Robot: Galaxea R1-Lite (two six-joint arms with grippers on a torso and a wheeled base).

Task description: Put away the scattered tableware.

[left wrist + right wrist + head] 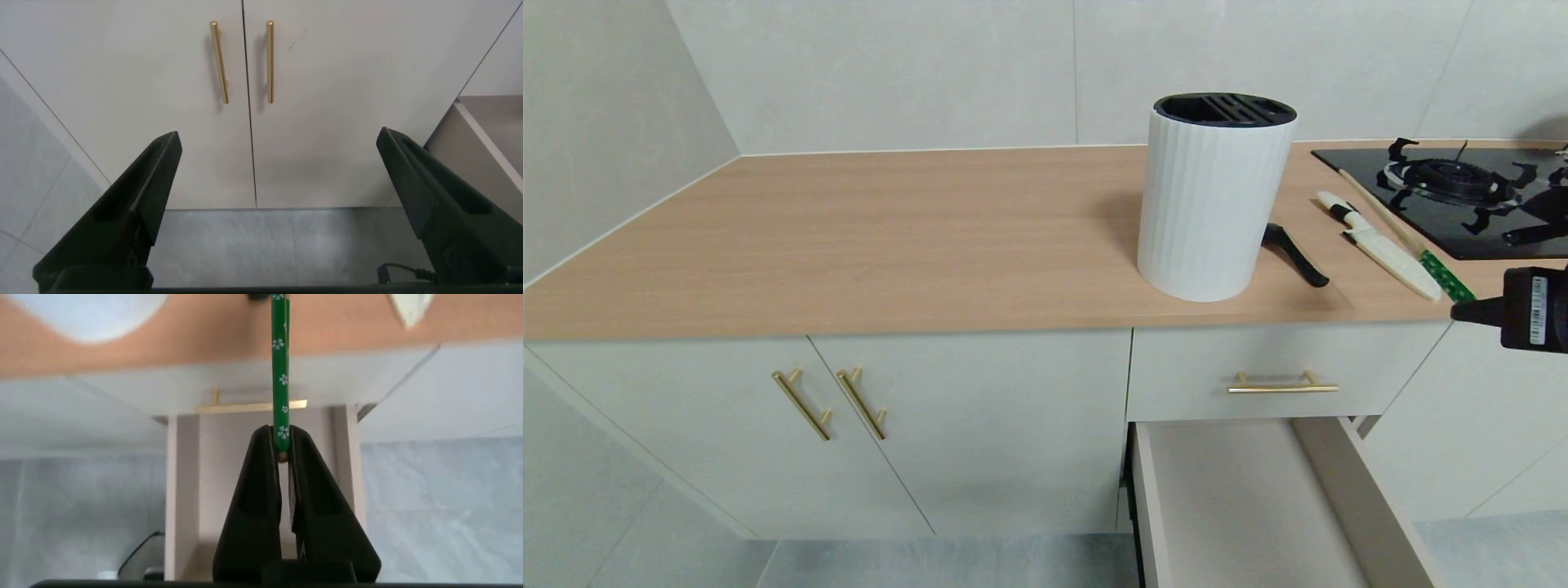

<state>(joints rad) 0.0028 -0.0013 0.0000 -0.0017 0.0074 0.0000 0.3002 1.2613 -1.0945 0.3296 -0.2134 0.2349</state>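
Head view | right gripper (1462, 311) pinching green chopstick (1444, 276) | knife (1388, 249) just beside | white holder (1213, 204) near | left gripper (278, 137) spread

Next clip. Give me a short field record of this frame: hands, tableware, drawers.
counter: white ribbed holder, black handle beside it, white knife next to a chopstick
right hand: shut on the chopstick's green flowered end, at the counter's front edge
left hand: open, facing cabinet doors
drawers: lower drawer pulled open, upper drawer shut
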